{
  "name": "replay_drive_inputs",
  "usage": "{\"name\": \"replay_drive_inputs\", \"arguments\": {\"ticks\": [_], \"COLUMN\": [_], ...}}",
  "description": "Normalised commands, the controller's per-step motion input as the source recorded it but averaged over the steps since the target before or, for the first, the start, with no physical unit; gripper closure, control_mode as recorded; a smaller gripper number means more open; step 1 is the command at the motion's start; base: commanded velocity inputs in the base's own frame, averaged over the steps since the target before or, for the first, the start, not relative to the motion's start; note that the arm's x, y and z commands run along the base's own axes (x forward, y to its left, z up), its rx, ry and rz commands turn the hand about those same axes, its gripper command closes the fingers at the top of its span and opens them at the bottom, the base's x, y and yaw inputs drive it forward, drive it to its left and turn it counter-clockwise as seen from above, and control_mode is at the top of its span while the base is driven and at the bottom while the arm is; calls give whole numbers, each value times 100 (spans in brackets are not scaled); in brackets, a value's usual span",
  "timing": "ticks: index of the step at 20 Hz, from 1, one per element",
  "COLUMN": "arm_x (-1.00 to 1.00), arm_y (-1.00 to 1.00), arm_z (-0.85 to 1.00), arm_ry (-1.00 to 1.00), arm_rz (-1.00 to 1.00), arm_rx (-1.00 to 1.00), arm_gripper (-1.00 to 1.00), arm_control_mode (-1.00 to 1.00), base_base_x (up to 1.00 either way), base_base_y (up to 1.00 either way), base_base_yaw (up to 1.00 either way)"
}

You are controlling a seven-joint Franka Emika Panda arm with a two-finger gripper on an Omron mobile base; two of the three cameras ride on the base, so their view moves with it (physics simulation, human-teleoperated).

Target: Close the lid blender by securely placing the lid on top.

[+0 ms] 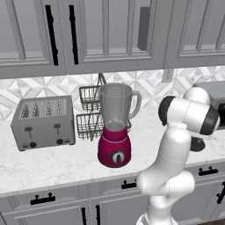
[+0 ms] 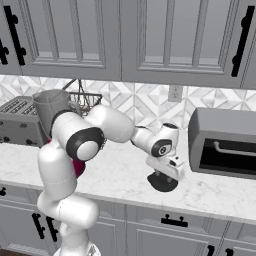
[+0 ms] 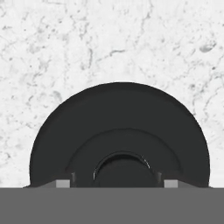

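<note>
Black and disc-shaped, the lid [image 3: 119, 131] is seen lying flat on the white marbled bench [image 3: 131, 39], with raised rings and a central knob visible in the hand view. In the right base view the lid [image 2: 162, 184] rests on the bench [image 2: 125, 175] directly under the gripper [image 2: 161, 175], which is lowered onto it from above. Two small grey finger tips [image 3: 62, 183] are seen at either side of the knob, spread wider than it; whether the jaws are clenched on the lid cannot be told from the pictures. In the left base view a dark edge of the lid [image 1: 197, 144] is glimpsed past the arm's elbow.

The blender [image 1: 116, 125] is stood well apart from the lid, further along the bench [image 1: 52, 165], with its magenta base and grey dial facing forward and its clear grey jar left uncovered at the top. In the right base view the blender [image 2: 50, 107] is partly hidden behind the arm.

Just behind the blender a dark wire basket rack [image 1: 90, 112] is placed, and beside that a grey four-slot toaster [image 1: 43, 121]. On the other side of the lid a grey microwave [image 2: 222, 142] is set against the patterned wall. Grey cabinets [image 1: 88, 30] with black handles are hung above.
</note>
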Motion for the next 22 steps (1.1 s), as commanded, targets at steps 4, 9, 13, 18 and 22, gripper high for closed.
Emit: {"name": "replay_drive_inputs", "arguments": {"ticks": [4,9,13,18,22], "arm_x": [-12,-5,-33,-51,-23], "arm_y": [-4,13,13,6,92], "arm_z": [-98,-99,-84,-95,-100], "arm_ry": [4,0,-12,-26,-10], "arm_rz": [0,0,0,0,0], "arm_rx": [1,0,1,7,-17], "arm_gripper": [100,100,100,100,100], "arm_control_mode": [-100,-100,-100,-100,-100], "base_base_x": [0,0,0,0,0], "base_base_y": [0,0,0,0,0], "base_base_yaw": [0,0,0,0,0]}}
